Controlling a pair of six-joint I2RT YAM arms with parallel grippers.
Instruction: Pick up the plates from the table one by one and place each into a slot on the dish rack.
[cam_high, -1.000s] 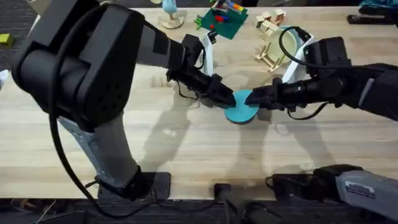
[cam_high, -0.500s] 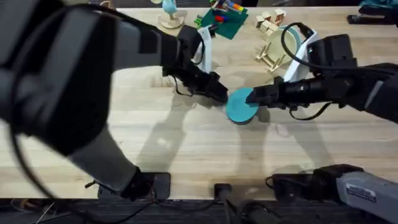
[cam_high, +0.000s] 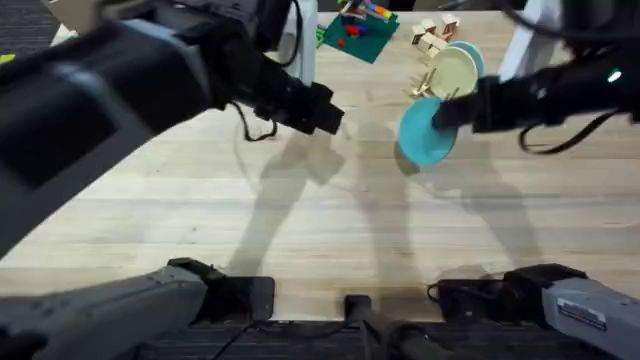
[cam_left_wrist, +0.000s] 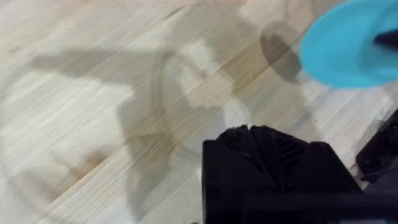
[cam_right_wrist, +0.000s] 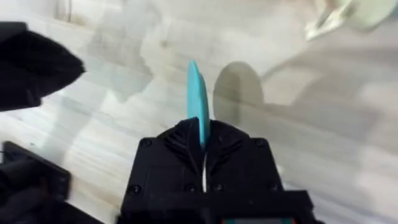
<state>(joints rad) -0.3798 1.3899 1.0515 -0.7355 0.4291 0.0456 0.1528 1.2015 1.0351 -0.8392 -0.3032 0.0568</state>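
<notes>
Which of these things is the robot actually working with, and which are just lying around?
In the job:
- cyan plate, clamped edge-on in the right end effector
- cream plate, already in the dish rack
- table

Lying about:
- green board with coloured pieces
- loose wooden blocks

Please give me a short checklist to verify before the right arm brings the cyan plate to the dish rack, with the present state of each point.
1. Grip: the right pincer is shut on the cyan plate, held by its edge: ok.
2. Plate lifted off the table; its shadow lies apart below it: ok.
3. Left pincer is shut, empty, away from the plate: ok.
4. The cream plate already stands in the dish rack: ok.
5. A free slot beside the cream plate: cannot tell.
6. Plate turned to match the slot: cannot tell.
</notes>
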